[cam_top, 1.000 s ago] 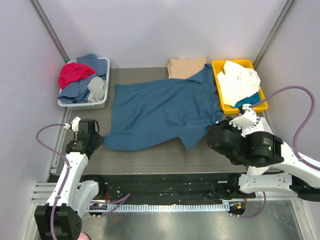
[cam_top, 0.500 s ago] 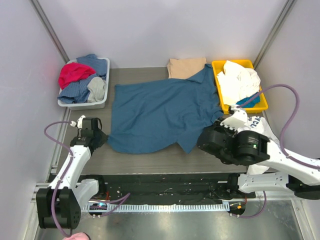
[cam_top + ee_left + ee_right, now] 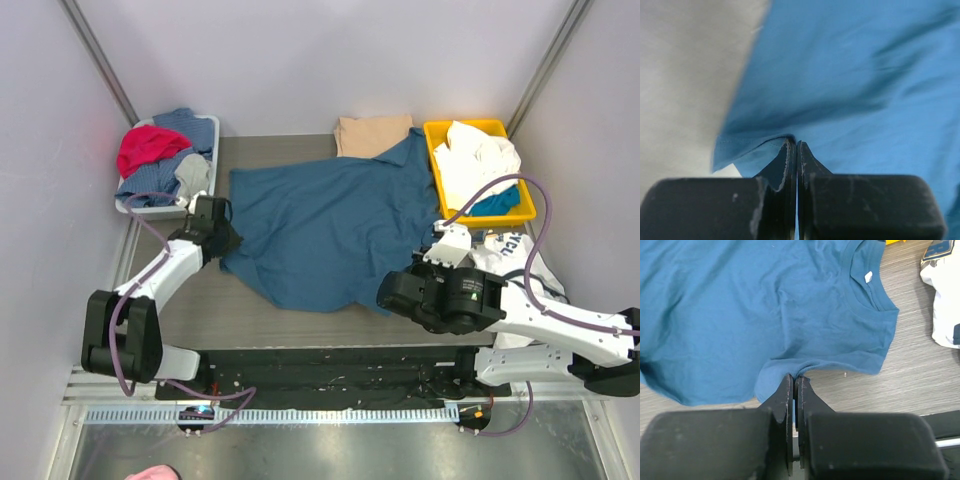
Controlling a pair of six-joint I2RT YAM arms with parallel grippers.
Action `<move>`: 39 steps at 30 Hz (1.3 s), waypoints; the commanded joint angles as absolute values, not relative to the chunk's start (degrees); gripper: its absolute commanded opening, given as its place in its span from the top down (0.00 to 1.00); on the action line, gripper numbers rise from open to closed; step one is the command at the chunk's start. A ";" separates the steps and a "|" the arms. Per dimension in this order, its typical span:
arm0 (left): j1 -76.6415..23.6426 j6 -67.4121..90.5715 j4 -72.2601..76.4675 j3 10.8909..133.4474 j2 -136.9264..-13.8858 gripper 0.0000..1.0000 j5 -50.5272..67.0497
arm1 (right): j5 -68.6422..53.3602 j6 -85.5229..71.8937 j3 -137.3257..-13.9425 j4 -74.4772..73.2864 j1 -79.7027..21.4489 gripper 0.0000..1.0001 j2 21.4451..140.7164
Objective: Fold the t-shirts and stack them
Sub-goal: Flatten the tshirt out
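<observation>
While the dark teal-blue t-shirt (image 3: pixel 320 225) lies spread, not yet folded, across the middle of the table (image 3: pixel 250 322), its near edge is pinched at two points. Left gripper (image 3: pixel 794 144): jaws closed on the near left corner. Right gripper (image 3: pixel 794 378): jaws closed on the near right edge. Tan-beige t-shirt (image 3: pixel 372 134): folded, at the far edge. Step judged: first fold. Next move: the left pinch to be carried toward the far side, the right one staying put.

Your teal-blue t-shirt (image 3: pixel 320 235) lies spread out, the left gripper (image 3: pixel 224 241) at its left edge and the right gripper (image 3: pixel 385 296) at its near corner. The folded tan t-shirt (image 3: pixel 372 135) sits just behind it.
</observation>
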State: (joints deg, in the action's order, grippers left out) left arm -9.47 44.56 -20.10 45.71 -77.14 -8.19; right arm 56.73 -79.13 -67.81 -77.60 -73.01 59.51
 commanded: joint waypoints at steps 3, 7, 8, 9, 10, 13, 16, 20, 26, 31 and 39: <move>-12.48 42.89 -15.91 53.08 -82.44 1.00 -10.02 | 59.33 -77.61 -66.44 -74.53 -72.77 0.99 59.33; -12.66 42.63 -15.56 53.17 -83.23 1.00 -10.37 | 59.94 -77.52 -66.62 -74.53 -72.77 0.99 59.77; -12.74 42.54 -15.38 53.00 -83.49 1.00 -10.46 | 59.94 -77.43 -66.53 -74.44 -72.69 0.99 59.77; -12.74 42.45 -15.29 53.00 -83.58 1.00 -10.46 | 59.94 -77.43 -66.53 -74.36 -72.60 0.99 59.85; -12.74 42.28 -15.21 53.09 -83.85 1.00 -10.55 | 59.77 -77.34 -66.45 -74.27 -72.60 0.99 59.94; -12.74 41.66 -14.68 53.87 -85.07 1.00 -10.55 | 59.76 -77.17 -66.09 -74.09 -72.42 0.99 60.20; -12.74 41.31 -14.41 55.97 -87.53 1.00 -10.28 | 59.50 -77.43 -65.31 -73.83 -72.25 0.99 60.12; -12.66 40.87 -13.80 60.90 -92.71 1.00 -9.41 | 58.98 -77.17 -64.16 -72.78 -71.81 0.99 59.85; -12.74 39.64 -14.94 70.30 -101.41 1.00 -10.10 | 58.62 -77.08 -62.85 -72.60 -71.28 0.99 58.80; -12.66 38.50 -17.22 76.81 -107.65 1.00 -10.81 | 58.54 -77.17 -62.05 -72.60 -70.75 0.99 57.57; -12.66 37.44 -20.30 81.47 -116.10 1.00 -12.48 | 58.62 -76.47 -61.61 -72.60 -69.61 0.99 56.95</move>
State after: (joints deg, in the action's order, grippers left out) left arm -12.62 39.42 -18.41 78.87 -113.75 -10.13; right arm 56.42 -76.66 -61.63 -73.32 -70.22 58.08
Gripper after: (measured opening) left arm 0.017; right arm 0.039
